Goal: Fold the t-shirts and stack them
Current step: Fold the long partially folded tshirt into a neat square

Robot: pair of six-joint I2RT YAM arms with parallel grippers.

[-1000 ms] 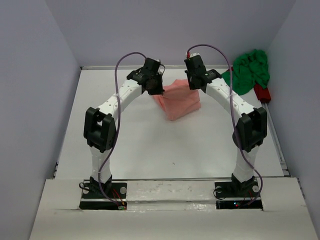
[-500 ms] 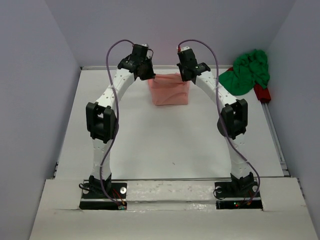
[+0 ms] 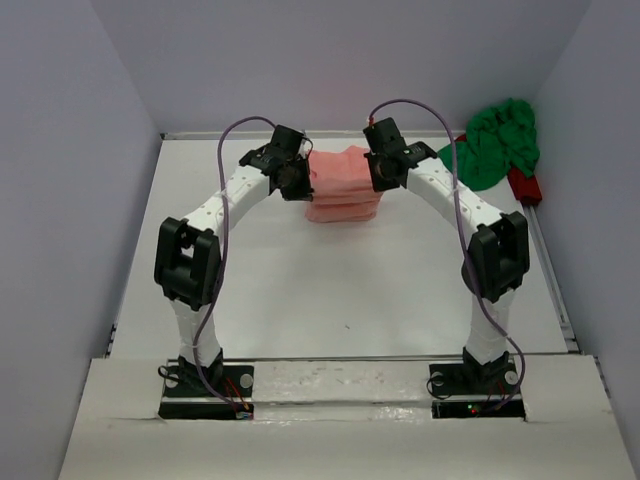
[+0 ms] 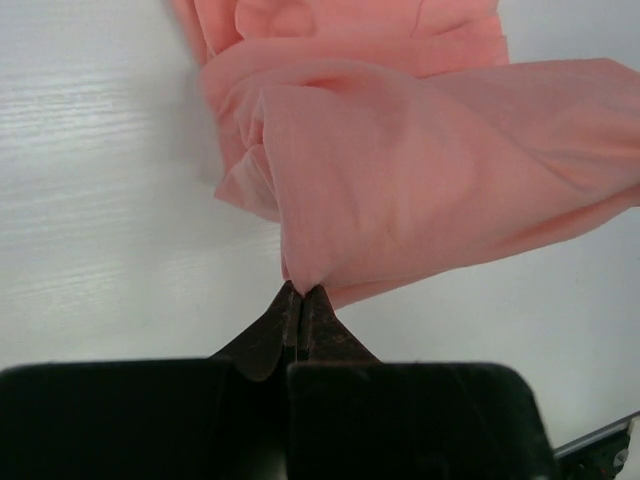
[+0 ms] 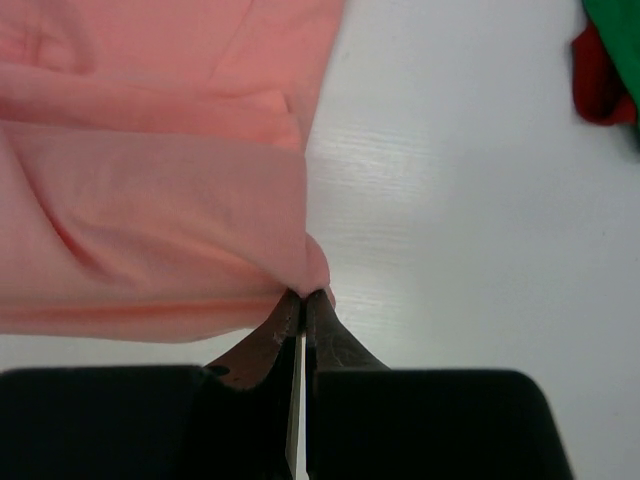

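The salmon pink t-shirt (image 3: 342, 184) hangs in folds between my two grippers at the back middle of the table, its lower part resting on the table. My left gripper (image 3: 296, 180) is shut on the shirt's left edge; in the left wrist view its jaws (image 4: 301, 292) pinch a corner of the pink cloth (image 4: 420, 170). My right gripper (image 3: 380, 172) is shut on the shirt's right edge; in the right wrist view it (image 5: 304, 296) pinches the pink cloth (image 5: 150, 190). The bright green t-shirt (image 3: 497, 143) lies crumpled at the back right.
A red object (image 3: 524, 186) lies by the green shirt at the right edge, also seen in the right wrist view (image 5: 598, 72). Grey walls close the table at the back and sides. The white table (image 3: 340, 280) stretches toward the arm bases.
Both grippers, holding the pink shirt, went up and back, then came down and forward. The shirt now lies lower, in stacked folds on the table.
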